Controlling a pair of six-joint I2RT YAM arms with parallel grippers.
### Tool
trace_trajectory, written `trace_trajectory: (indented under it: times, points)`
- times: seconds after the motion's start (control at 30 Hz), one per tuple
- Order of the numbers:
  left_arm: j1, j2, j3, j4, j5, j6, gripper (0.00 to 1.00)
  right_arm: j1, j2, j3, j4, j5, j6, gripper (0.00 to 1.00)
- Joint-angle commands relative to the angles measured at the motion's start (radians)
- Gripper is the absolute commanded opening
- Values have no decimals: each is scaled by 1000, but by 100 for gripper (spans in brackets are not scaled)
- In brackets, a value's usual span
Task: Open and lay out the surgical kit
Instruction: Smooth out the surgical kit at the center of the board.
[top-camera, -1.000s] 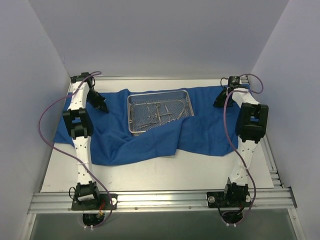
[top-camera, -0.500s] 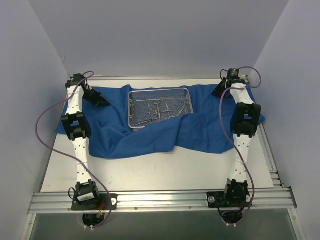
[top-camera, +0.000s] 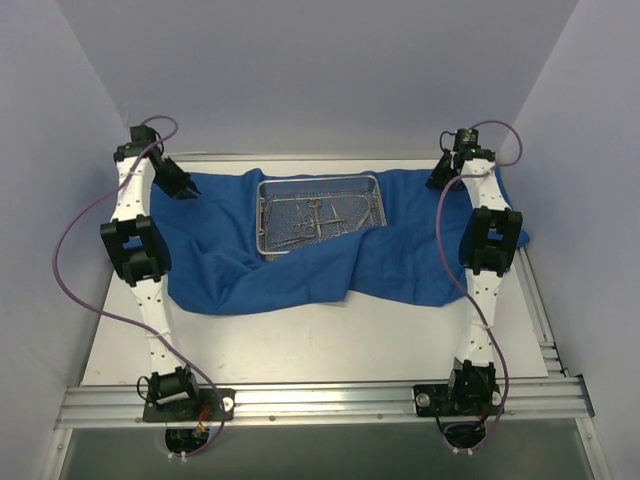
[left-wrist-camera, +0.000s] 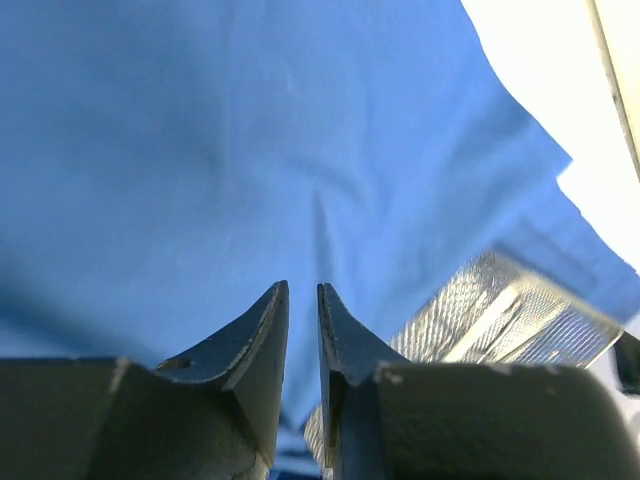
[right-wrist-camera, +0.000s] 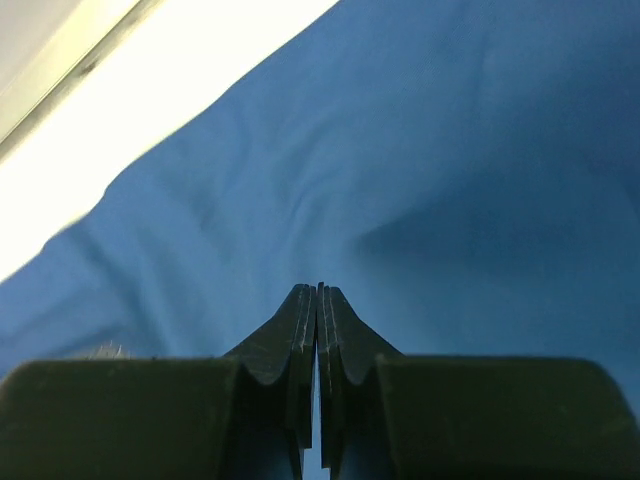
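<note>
The royal-blue cloth wrap (top-camera: 400, 262) lies spread across the back of the table. The silver wire-mesh tray (top-camera: 320, 181) sits on it at the middle, with several thin ring-handled instruments (top-camera: 315, 218) inside. My left gripper (top-camera: 180, 188) is at the cloth's far left corner, its jaws slightly open above the cloth (left-wrist-camera: 200, 150), with creases running under the fingertips (left-wrist-camera: 275, 300). The tray's corner (left-wrist-camera: 500, 310) shows to its right. My right gripper (top-camera: 436, 180) is at the cloth's far right corner, shut (right-wrist-camera: 318, 288) on the cloth (right-wrist-camera: 450, 150).
White walls close in on the left, right and back. Bare white tabletop (top-camera: 330, 345) lies in front of the cloth. An aluminium rail (top-camera: 320, 400) with both arm bases runs along the near edge. The cloth's right end hangs near the table's right edge (top-camera: 520, 240).
Both grippers moved back toward the far corners. The cloth and tray slid slightly toward the back wall. The cloth's left part drew in from the table's left edge.
</note>
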Motion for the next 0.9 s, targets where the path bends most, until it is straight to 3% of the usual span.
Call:
trace_trajectory:
  times: [0.0,0.17,0.33,0.57,0.7,0.87]
  points:
    - [-34,-230,-119,10,-120,80,27,37,-265,-110,-72,42,-100,0]
    - [-111,-331,-311,-11,-186,116,28,52,-403,-293,-95,106,-137,0]
    - [-166,-330,-379,-35,-189,119,26,106,-472,-436,-109,165,-169,0]
    - [-222,-214,-308,-142,-246,146,24,182,-385,-456,-223,261,-189,0]
    - [-223,-129,-313,-154,-246,123,20,183,-365,-530,-176,327,-177,1]
    - [-205,-8,-186,-189,-237,107,19,169,-253,-511,-164,384,-166,5]
